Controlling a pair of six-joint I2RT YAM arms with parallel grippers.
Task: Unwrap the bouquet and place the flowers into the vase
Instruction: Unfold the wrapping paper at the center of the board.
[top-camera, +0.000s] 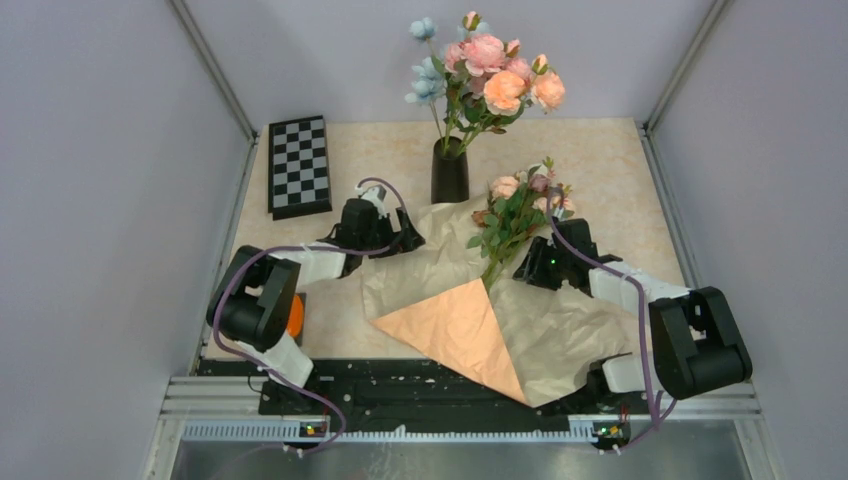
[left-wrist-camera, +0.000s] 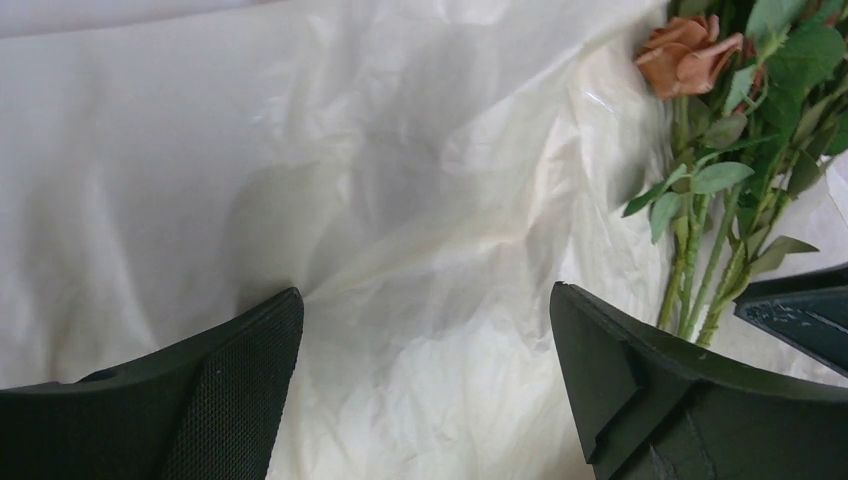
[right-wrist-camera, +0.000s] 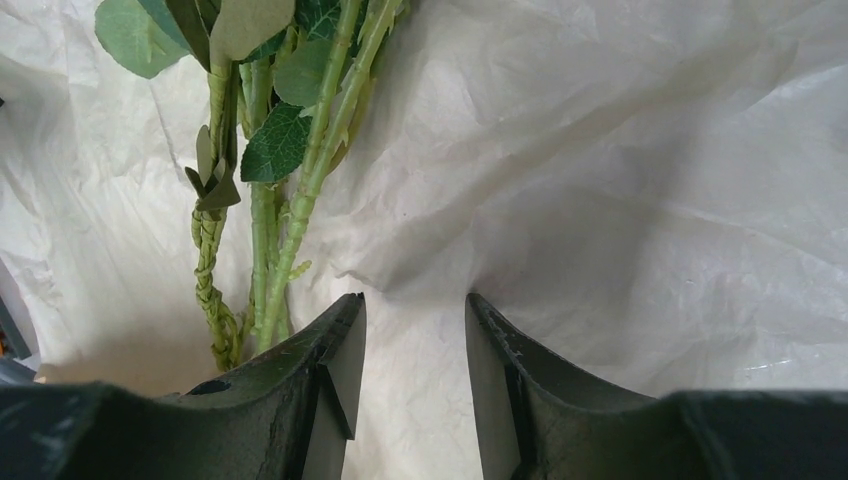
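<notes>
On the table (top-camera: 380, 150): one bouquet (top-camera: 515, 215), one vase (top-camera: 450, 178).

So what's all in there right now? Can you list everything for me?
flowers: one loose bunch, pinkish roses on green stems, lying on the opened paper right of the vase
kraft paper: one crinkled sheet, tan, spread mid-table
orange sheet: one, peach-orange, on the kraft paper at the near edge
vase: one, black, upright behind the paper
taller bunch: one, pink, orange and pale blue, in the vase
chequered board: one, black and white, far left
orange object: one, mostly hidden by the left arm
table: one, beige
left gripper: one, black, open over the paper
right gripper: one, black, open beside the stems
</notes>
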